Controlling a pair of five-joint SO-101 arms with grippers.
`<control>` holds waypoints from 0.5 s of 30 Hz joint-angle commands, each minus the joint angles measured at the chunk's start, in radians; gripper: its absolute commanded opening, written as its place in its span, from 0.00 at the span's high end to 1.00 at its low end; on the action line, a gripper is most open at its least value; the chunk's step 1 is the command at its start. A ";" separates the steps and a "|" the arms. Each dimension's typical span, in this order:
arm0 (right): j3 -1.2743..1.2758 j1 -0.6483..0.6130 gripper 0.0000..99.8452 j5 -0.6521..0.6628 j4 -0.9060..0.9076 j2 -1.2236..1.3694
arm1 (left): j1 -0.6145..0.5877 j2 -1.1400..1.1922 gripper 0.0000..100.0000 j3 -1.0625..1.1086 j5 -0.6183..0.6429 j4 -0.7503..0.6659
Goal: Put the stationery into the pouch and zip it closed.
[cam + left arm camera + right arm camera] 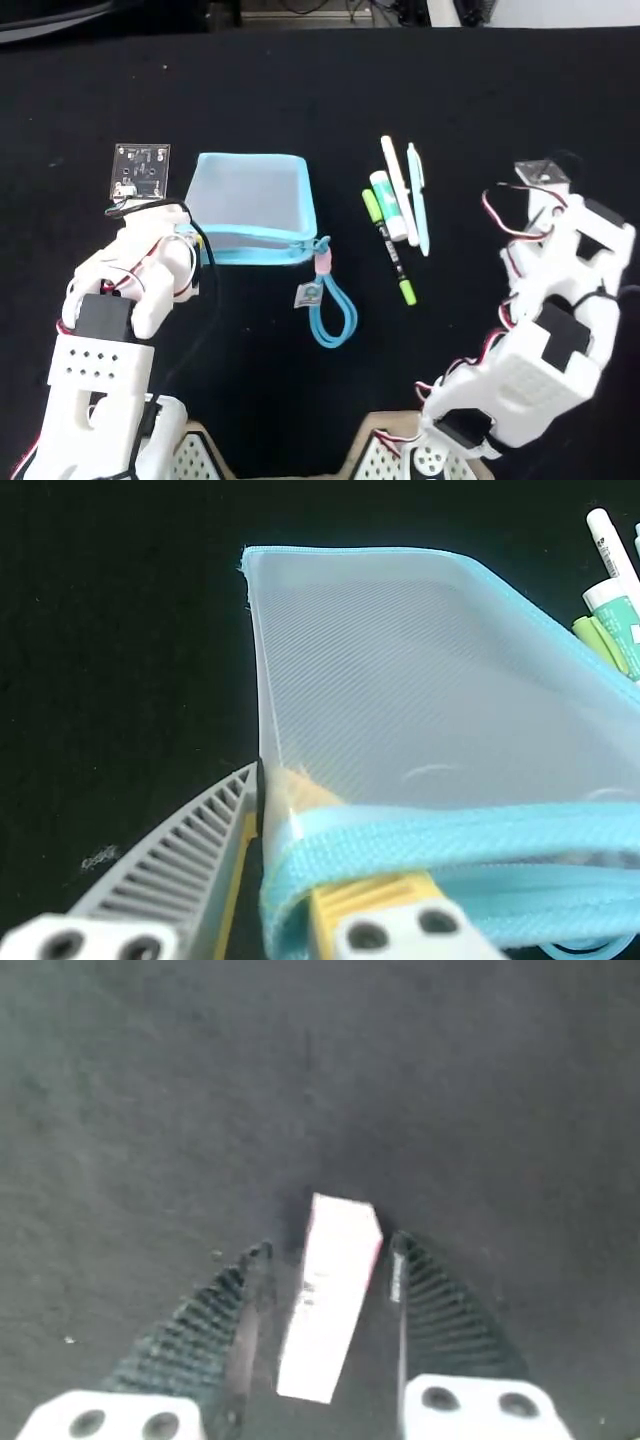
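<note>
the left tool (272, 780) pinches the zipper corner of the translucent light-blue mesh pouch (400, 700) on the black bench (300, 80). the right tool (330, 1247) is spread astride a small white eraser block (335, 1300); closing off-centre could twist or flick it away.

We see even, bright light falling from above in the high view. The black tabletop (300, 90) soaks it up and shows hardly any shadow, while the white arm shells (540, 385) at lower right come close to glaring. The translucent pouch (250, 200) glows pale, and in the left wrist view its mesh carries a soft sheen against the near-black tabletop. In the right wrist view the tabletop looks lighter and washed. There a white block (330, 1290) shines brightly, with a dim shadow just beside it.
</note>
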 commanded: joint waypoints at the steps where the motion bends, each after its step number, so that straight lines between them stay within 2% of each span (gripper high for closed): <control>1: -0.019 -0.058 0.82 -0.031 0.014 -0.062 | -0.010 -0.006 0.97 -0.004 0.011 -0.005; 5: -0.050 -0.066 0.82 -0.086 0.026 -0.062 | -0.012 -0.006 0.97 -0.004 0.011 -0.005; 15: -0.143 -0.063 0.82 -0.078 0.143 -0.058 | -0.012 -0.006 0.97 -0.004 0.011 -0.005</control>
